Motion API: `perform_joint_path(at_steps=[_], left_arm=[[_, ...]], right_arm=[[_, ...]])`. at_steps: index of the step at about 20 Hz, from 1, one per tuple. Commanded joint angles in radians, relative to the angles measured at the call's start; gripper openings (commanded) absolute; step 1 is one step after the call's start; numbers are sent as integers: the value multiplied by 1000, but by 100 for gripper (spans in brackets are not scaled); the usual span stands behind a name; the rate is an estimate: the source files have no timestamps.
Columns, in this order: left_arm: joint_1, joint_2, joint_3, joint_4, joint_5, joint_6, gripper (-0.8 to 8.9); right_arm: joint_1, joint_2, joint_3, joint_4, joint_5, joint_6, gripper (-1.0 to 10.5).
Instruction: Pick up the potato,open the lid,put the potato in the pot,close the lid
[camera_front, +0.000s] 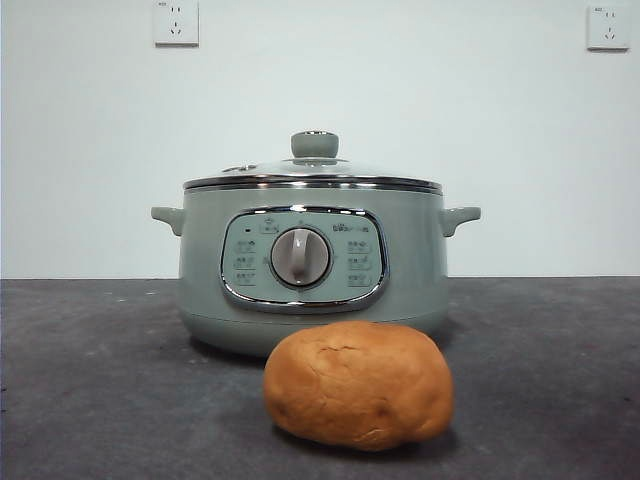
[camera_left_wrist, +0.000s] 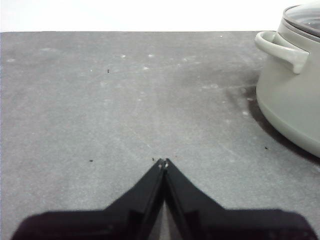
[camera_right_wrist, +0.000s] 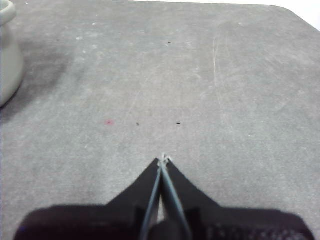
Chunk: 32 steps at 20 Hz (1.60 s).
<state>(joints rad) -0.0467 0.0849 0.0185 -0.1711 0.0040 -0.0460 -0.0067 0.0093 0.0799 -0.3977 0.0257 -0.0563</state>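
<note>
A: Front camera: potato is lying on the worktop just before the pot, lid sitting on. No arms showing.

B: Wrist cameras: left claw and right claw are hovering pressed together, empty; neither is catching the potato.

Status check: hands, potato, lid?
Left hand and right hand shut, empty. Potato on table before pot. Lid on. Nothing blocking.

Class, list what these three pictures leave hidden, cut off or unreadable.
- Front view: the potato covers the pot's lower front.
- Front view: the panel's labels are too small to read.
- Left wrist view: the picture's edge cuts off most of the pot and the lid.
- Both wrist views: the potato is out of frame.
</note>
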Motion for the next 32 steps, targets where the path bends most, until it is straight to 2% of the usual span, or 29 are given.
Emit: perform_joint_path(at_steps=[1, 2, 5, 8, 11, 12, 13, 15, 16, 17, 19, 22, 25, 27, 32], left_arm=[[3, 0, -11, 7, 3, -3, -3], [3, 0, -11, 7, 3, -3, -3], [3, 0, -11, 7, 3, -3, -3], [3, 0, -11, 8, 3, -3, -3], [3, 5, 8, 5, 27, -9, 3], [3, 11, 26, 3, 57, -24, 26], [2, 21, 50, -1, 79, -41, 139], [2, 57, 105, -3, 117, -63, 524], [2, 81, 138, -18, 141, -66, 605], [2, 112, 174, -33, 166, -73, 602], [2, 175, 242, -58, 193, -114, 602], [2, 278, 352, -119, 241, -130, 602], [2, 364, 455, -196, 269, -130, 601], [2, 409, 511, -243, 305, -130, 601], [2, 516, 652, -362, 434, -130, 601]], right_arm=[[0, -1, 0, 2, -1, 12, 0], [0, -1, 0, 3, -2, 17, 0], [0, -1, 0, 4, -11, 150, 0], [0, -1, 0, 8, -12, 216, 1], [0, 0, 9, 31, -69, 343, 19], [0, 0, 15, 41, -104, 377, 87], [0, 0, 22, 53, -136, 412, 177], [0, 0, 39, 69, -201, 500, 391], [0, 0, 49, 68, -238, 534, 499], [0, 2, 63, 68, -288, 557, 573], [0, 6, 89, 68, -377, 588, 608], [0, 36, 155, 50, -456, 612, 607], [0, 87, 232, 33, -481, 602, 608], [0, 127, 286, -1, -483, 571, 608], [0, 269, 454, -188, -496, 428, 604]])
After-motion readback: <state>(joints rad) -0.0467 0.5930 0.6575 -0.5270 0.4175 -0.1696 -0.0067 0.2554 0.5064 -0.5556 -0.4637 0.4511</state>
